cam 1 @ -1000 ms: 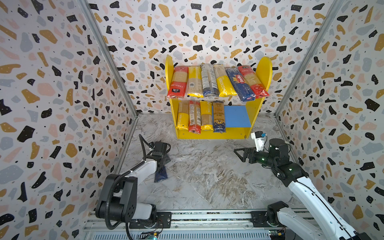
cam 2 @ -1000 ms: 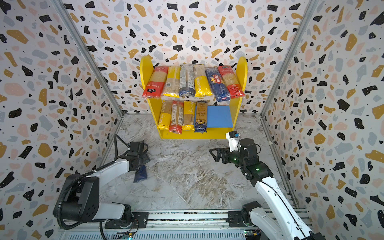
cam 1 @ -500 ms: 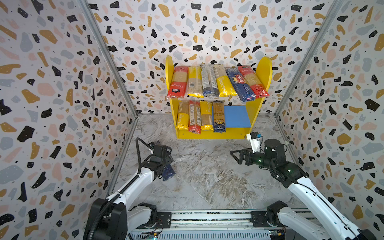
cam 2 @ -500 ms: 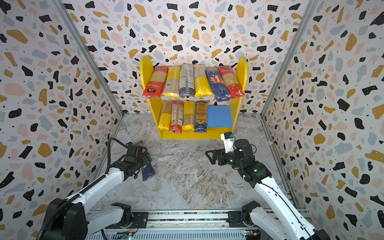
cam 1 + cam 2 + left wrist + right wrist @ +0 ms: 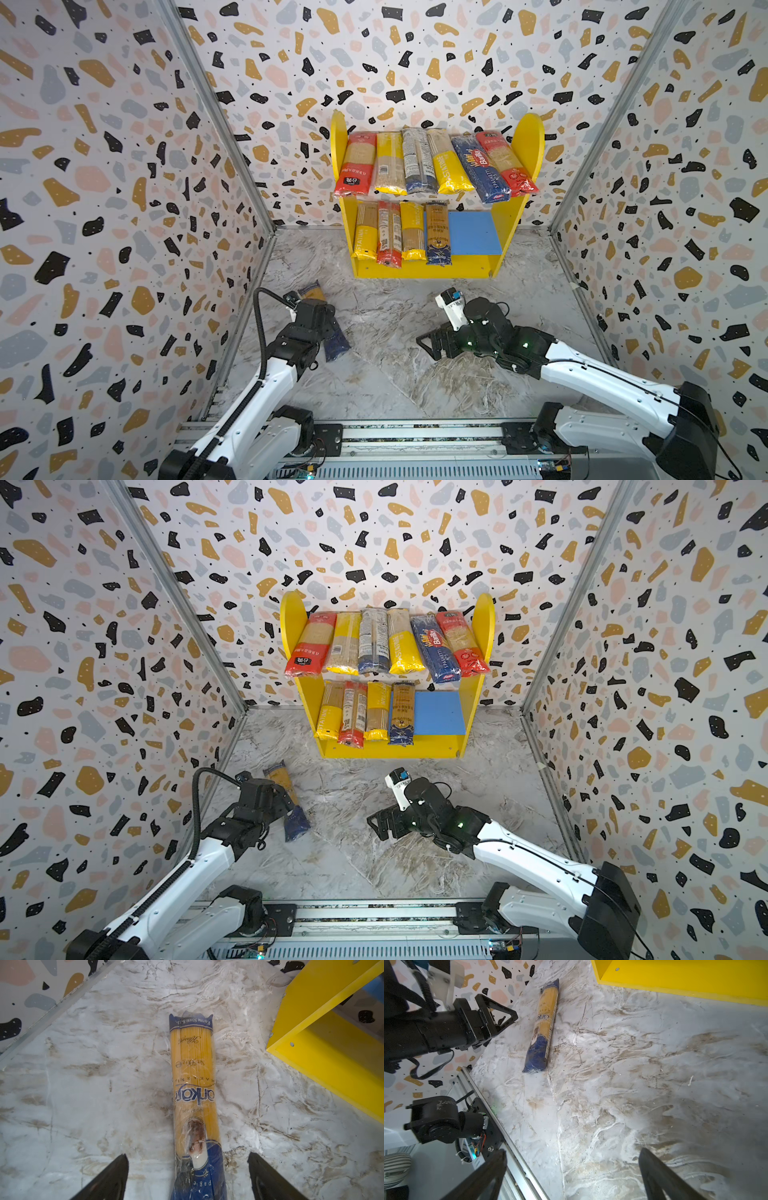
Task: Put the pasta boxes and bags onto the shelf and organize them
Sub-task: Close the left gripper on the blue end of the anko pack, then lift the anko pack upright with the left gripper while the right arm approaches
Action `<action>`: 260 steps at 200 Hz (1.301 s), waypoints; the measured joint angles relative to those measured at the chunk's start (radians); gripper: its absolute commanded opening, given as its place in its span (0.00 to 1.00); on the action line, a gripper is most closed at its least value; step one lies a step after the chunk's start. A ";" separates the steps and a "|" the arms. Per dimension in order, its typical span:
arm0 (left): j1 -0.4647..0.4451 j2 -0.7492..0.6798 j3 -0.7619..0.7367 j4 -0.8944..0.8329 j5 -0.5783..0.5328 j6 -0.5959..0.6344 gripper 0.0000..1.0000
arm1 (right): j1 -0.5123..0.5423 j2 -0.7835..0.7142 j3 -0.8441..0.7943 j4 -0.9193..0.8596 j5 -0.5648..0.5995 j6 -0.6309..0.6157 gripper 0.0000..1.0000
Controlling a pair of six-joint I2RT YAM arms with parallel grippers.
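Your left pincer stands released, jaws wide apart. Before the shelf, on the floor, one spaghetti packet lies between those jaws, untouched. I judge it light, stiff but brittle, with slippery film: take its middle.

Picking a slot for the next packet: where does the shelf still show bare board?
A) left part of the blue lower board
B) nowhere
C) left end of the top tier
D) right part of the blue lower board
D: the blue lower board is bare to the right of its four packets, while six packets span the top tier of the shelf from side to side.
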 measured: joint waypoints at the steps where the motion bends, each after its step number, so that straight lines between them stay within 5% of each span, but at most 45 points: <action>1: 0.000 0.000 0.000 0.000 0.000 0.000 0.89 | 0.003 0.002 0.001 0.000 0.002 0.000 0.99; 87: 0.155 0.013 0.071 0.027 0.043 0.009 0.89 | 0.186 0.377 0.139 0.178 0.088 0.005 0.99; 162: 0.188 0.040 0.044 0.058 0.101 0.012 0.88 | 0.193 0.586 0.326 0.211 0.104 -0.040 0.99; 260: 0.192 0.357 -0.023 0.240 0.211 0.008 0.87 | 0.178 0.595 0.328 0.201 0.105 -0.062 0.99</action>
